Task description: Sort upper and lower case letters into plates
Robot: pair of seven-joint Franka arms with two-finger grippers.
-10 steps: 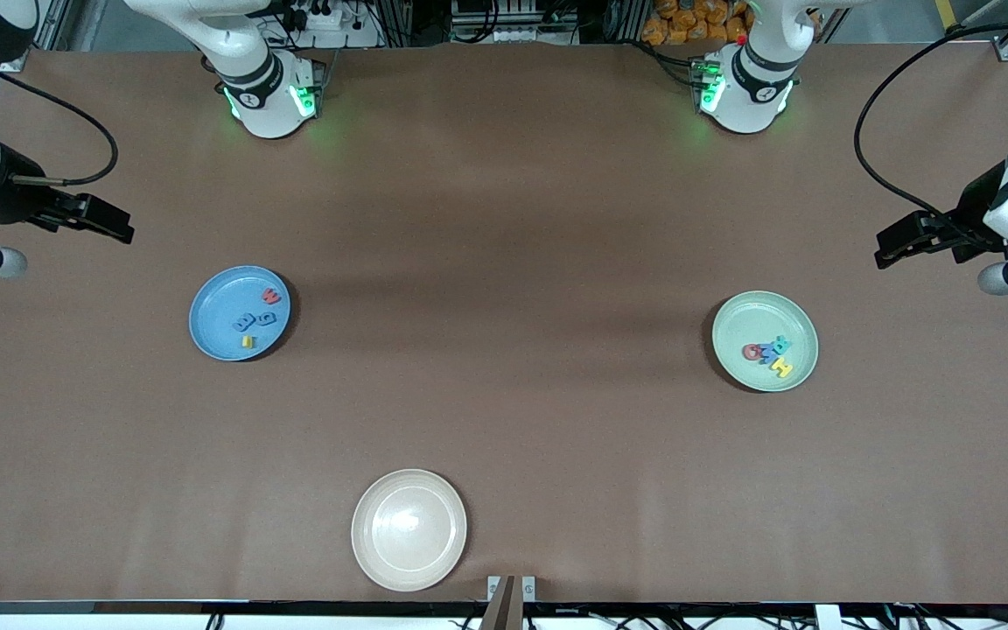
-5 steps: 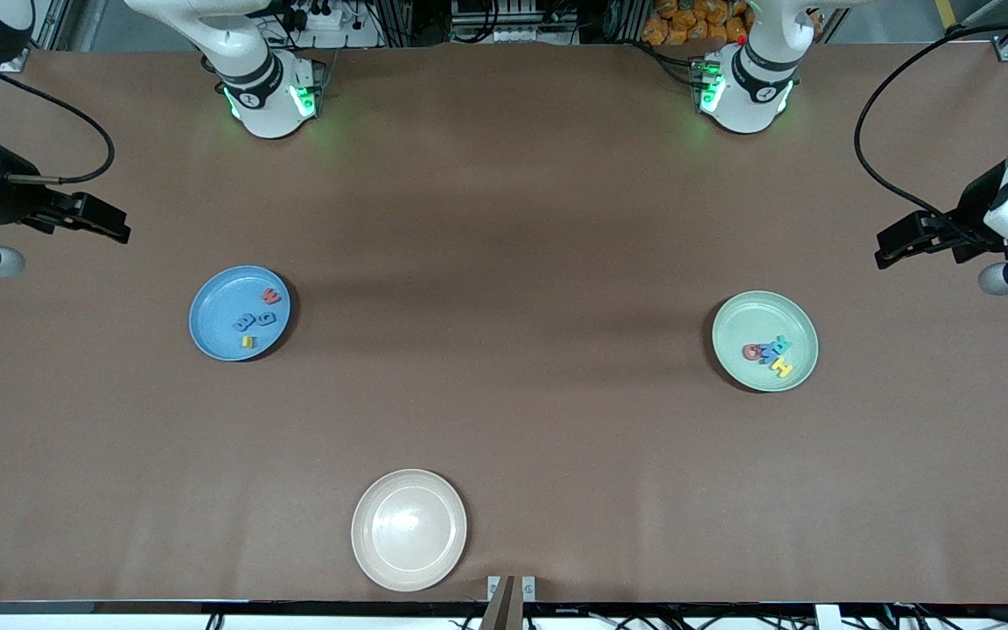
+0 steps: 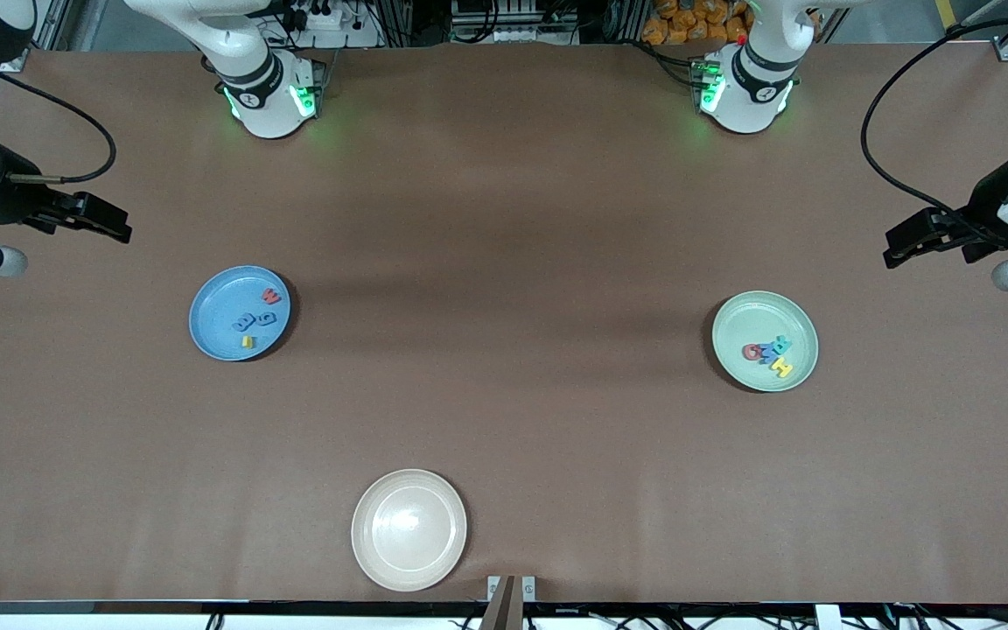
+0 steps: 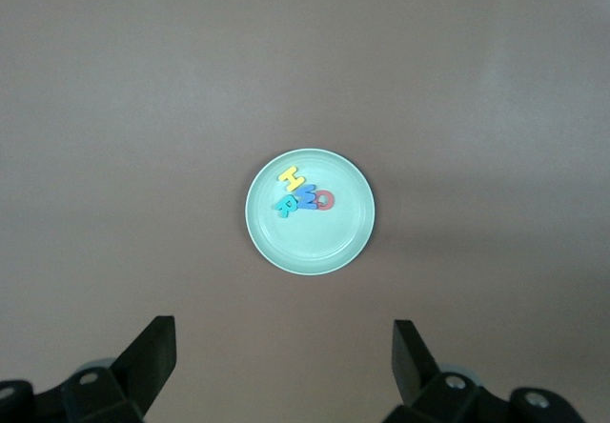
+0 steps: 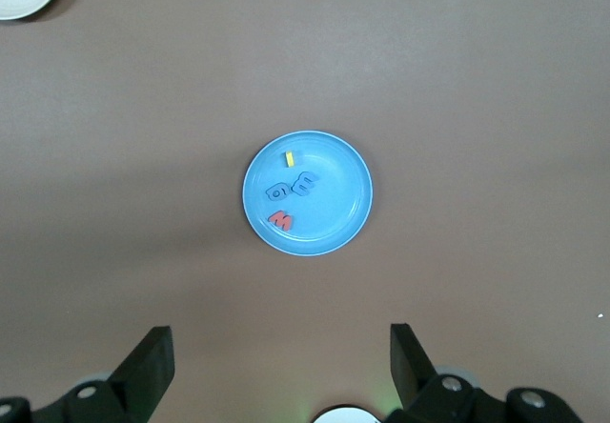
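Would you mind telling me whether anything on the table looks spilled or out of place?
Nothing stands out: four letters lie in the blue plate, four in the green plate, none on the table; the white plate holds nothing.

We see a wide brown table [image 3: 504,262] under soft, even light, with cables, metal framing and orange clutter [image 3: 688,22] along its far edge.

Left gripper [image 3: 893,252] slightly toward table end.

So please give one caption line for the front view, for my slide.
Four letters lie in the blue plate, four in the green plate; cream plate bare; both grippers open.
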